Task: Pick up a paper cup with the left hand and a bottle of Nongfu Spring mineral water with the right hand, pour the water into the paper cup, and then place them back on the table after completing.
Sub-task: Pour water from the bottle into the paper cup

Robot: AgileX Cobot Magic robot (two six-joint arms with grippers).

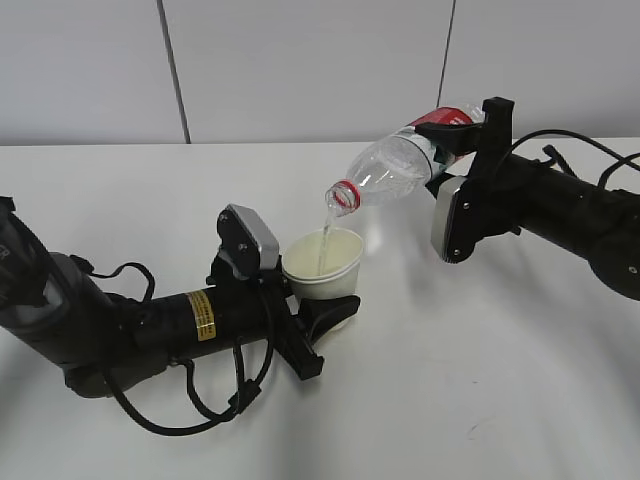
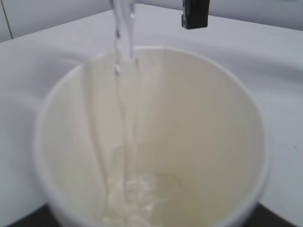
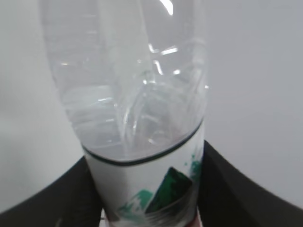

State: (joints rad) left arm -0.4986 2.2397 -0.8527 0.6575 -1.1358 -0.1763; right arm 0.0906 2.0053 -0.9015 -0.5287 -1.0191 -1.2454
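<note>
exterior view shows my right end effector clamped on the tilted bottle, water streaming into the paper cup my left end effector grips above the surface. i'd keep the tilt gentle, neck centred over the rim.

Left hand black tubular arm, yellow label sticker at 3 o'clock end, silver-grey block, looped black cables, right hand black, silver-grey wrist block, black cable
</note>
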